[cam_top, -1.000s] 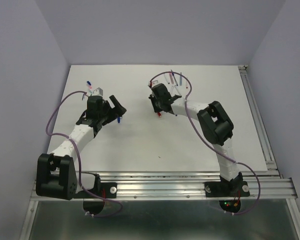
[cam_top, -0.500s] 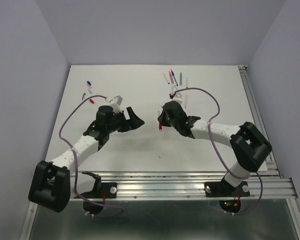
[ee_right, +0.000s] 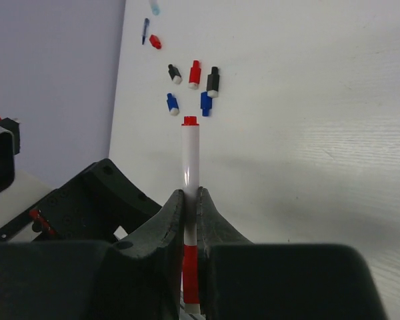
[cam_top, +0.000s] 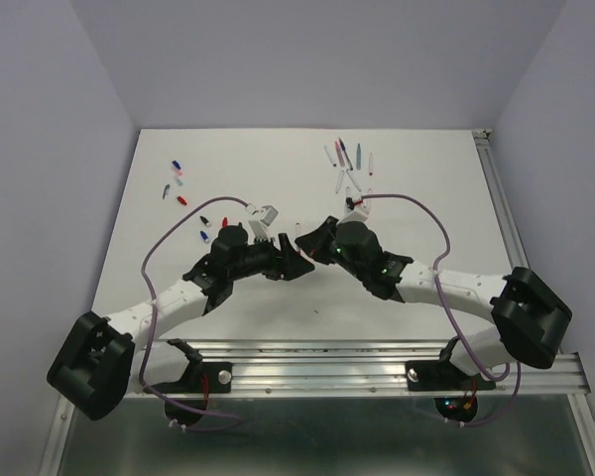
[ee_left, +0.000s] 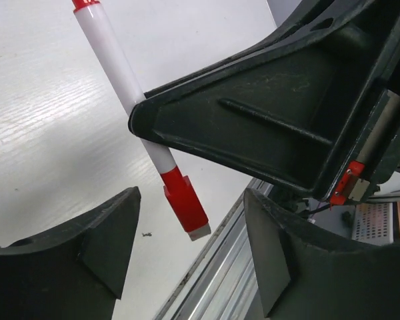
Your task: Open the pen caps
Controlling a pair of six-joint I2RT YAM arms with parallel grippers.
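The slim white pen barrel (ee_right: 191, 160) is clamped in the right gripper (ee_right: 191, 200), the black fingers pinched tight on its middle, and it looks to be held up off the white table (cam_top: 426, 218). The red stubby plastic cap (ee_left: 185, 207) is seated on one end of that barrel, just past the pinch, while a small red tip is seen at the barrel's other end. The left gripper (ee_left: 192, 197) is presented to the capped end with its fingers spread wide. In the left wrist view one finger is seen on either side of the cap, both apart from it, with nothing gripped. The step in hand is judged to be the approach to the cap: the pen is secured by one arm and the cap is not yet taken by the other. What is called for next is that the left fingers be closed squarely on the red cap alone, clear of the white barrel. The cap should then be drawn off along the barrel's axis while the right pinch is held firm. Beyond the barrel's tip end, loose stubby caps (ee_right: 195, 73) in red, black and blue are lying, so several are judged done. Well apart from the barrel, on the right arm's side, a cluster of further pens (cam_top: 352, 164) is seen, too small for their caps to be told.
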